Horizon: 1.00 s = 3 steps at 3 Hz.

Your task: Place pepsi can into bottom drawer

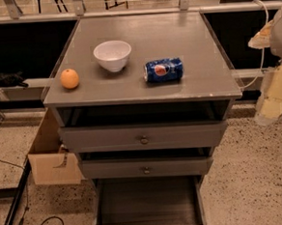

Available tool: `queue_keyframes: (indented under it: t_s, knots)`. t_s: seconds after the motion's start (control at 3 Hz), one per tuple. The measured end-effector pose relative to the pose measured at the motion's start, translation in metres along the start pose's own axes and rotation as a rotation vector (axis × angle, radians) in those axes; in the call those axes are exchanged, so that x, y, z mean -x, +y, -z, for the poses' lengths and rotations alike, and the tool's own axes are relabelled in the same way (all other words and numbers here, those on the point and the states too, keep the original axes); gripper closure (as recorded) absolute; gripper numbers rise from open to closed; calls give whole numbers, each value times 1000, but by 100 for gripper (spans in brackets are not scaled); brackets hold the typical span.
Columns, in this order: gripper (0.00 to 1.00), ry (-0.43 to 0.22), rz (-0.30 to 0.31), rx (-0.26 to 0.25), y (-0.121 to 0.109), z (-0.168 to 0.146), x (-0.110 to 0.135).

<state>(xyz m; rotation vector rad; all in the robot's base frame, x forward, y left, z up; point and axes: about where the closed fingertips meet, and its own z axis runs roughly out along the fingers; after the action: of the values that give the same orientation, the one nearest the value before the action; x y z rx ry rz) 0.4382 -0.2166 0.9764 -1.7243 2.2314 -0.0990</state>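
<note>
The pepsi can is blue with a round logo. It lies on its side on the grey cabinet top, right of centre near the front edge. The bottom drawer is pulled out towards me and its dark tray holds nothing. My gripper hangs at the far right edge of the view, beside the cabinet's right side. It is higher than the top, well apart from the can, and holds nothing I can see.
A white bowl and an orange sit on the top, left of the can. The two upper drawers with round knobs are slightly ajar. A cardboard box and cables lie on the floor at the left.
</note>
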Motion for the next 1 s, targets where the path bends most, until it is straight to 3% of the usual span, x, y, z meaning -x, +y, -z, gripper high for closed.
queue_keyframes:
  t_s: [0.33,0.67,1.0]
  knots:
    - [0,0,0,0,0,0,0]
    - [0,-66,9,21,-1,0,1]
    - [0,-207,7,52,-14,-8,-2]
